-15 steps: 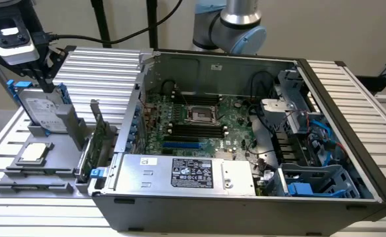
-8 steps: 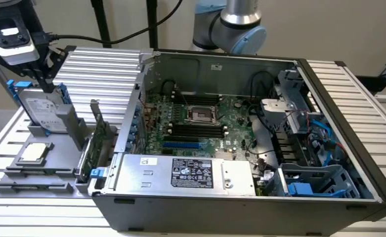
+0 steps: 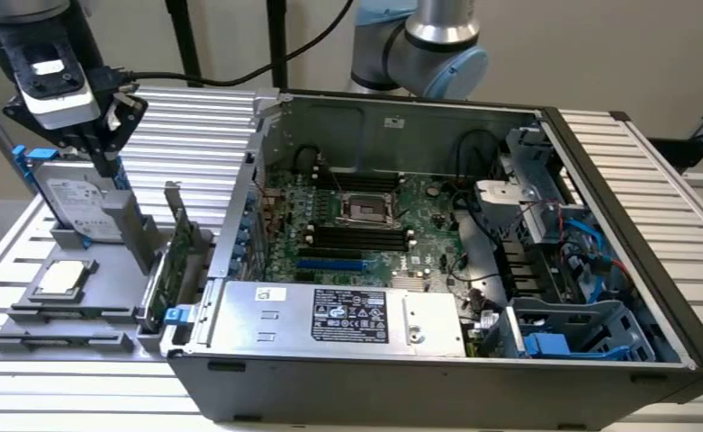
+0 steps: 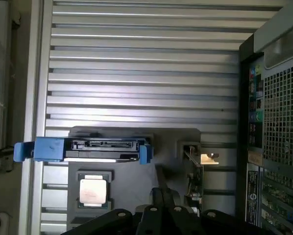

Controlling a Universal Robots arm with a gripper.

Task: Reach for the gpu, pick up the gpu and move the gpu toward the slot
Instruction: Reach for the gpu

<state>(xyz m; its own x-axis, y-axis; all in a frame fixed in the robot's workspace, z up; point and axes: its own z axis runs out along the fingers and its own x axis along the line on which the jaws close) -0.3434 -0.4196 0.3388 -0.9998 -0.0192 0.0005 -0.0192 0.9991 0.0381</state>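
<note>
The gpu (image 3: 184, 241) is a thin green card with a silver bracket. It stands on edge in a grey holder (image 3: 147, 261) just outside the case wall, on the exterior view's left. In the wrist view the gpu (image 4: 192, 172) appears edge-on. My gripper (image 3: 110, 171) hangs over the holder beside the hard drive, a short way from the gpu and not touching it. Its dark fingers (image 4: 161, 188) are shut together with nothing between them. The blue slot (image 3: 333, 265) lies on the motherboard inside the open case.
A silver hard drive with blue rails (image 3: 78, 205) stands upright in the same holder, to the left of my gripper. A square processor chip (image 3: 63, 279) lies in front of it. The open computer case (image 3: 447, 378) sits on the ribbed metal table (image 3: 39, 396).
</note>
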